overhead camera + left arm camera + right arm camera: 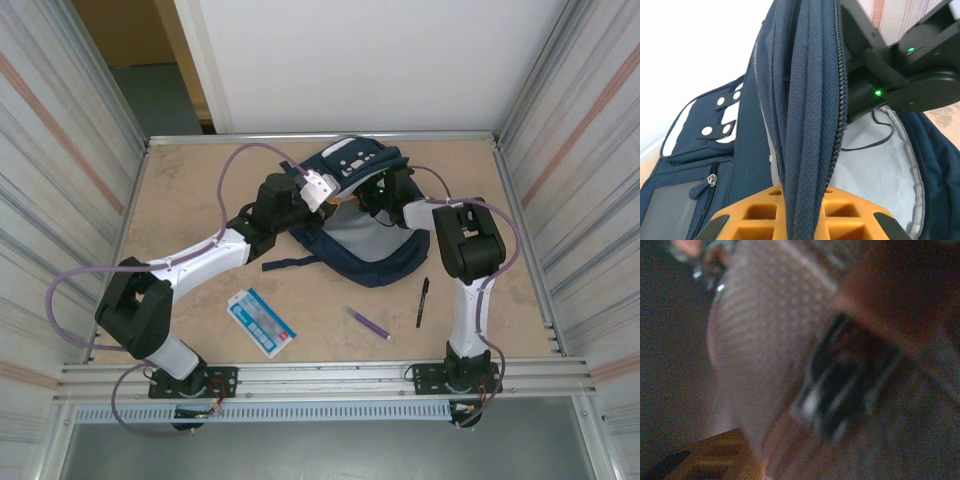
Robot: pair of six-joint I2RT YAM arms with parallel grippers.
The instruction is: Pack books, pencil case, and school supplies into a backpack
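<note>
The backpack is lying open toward the far middle of the surface, and the left arm is holding its mouth up. In the left wrist view the zip rim is running down between the orange fingers, so the left jaws are pinching that thick fold of navy fabric. The reason, as I judge it, is that a soft bag tends to sag shut unless one side is lifted, and the raised rim is baring the pale grey lining for the other arm. The right arm is hanging over from the other side with its wrist down inside the opening, its black housing with green lights sitting just behind the lifted rim. Its camera is facing a blurred pinkish, dimpled surface close to the lens, with an orange finger at the lower left. That may be the pencil case, but I cannot tell, and the right jaws are partly spread. Outside the bag, well apart from both sets of jaws, the light-blue-and-white booklet is lying near the front edge. The purple pen is lying to its right and the black pen further right, near the right arm. These three are not yet packed.
</note>
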